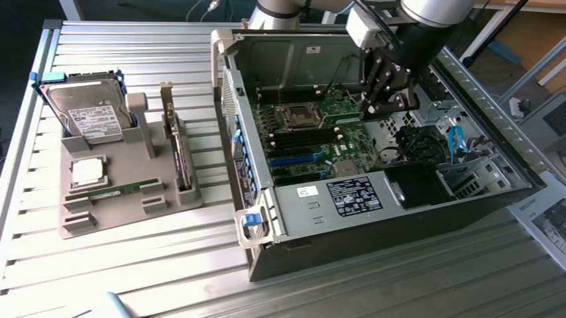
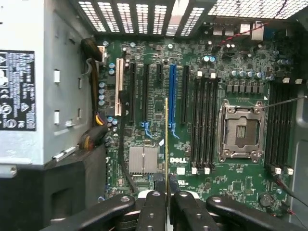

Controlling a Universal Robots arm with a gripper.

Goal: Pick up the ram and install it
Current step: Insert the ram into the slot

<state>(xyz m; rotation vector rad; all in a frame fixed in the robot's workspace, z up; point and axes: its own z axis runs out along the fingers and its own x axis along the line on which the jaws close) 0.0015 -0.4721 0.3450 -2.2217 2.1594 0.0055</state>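
In the wrist view my gripper (image 2: pixel 167 196) is shut on the ram (image 2: pixel 166 144), a thin green board seen edge-on and sticking out from between the fingers. The ram hangs above the green motherboard (image 2: pixel 154 96), over the area between the blue card slot (image 2: pixel 173 101) and the black memory slots (image 2: pixel 204 125); it is not seated in any slot. In the exterior view the gripper (image 1: pixel 382 106) reaches down into the open computer case (image 1: pixel 354 199), above the motherboard's far end.
The empty CPU socket (image 2: pixel 240 130) sits between two banks of memory slots. A grey holder (image 1: pixel 132 199) at the exterior view's left carries a hard drive (image 1: pixel 84 112), a silver CPU chip (image 1: pixel 87 171), an upright expansion card (image 1: pixel 181 159) and another green stick (image 1: pixel 119 191). Cables and a drive cage crowd the case's right side.
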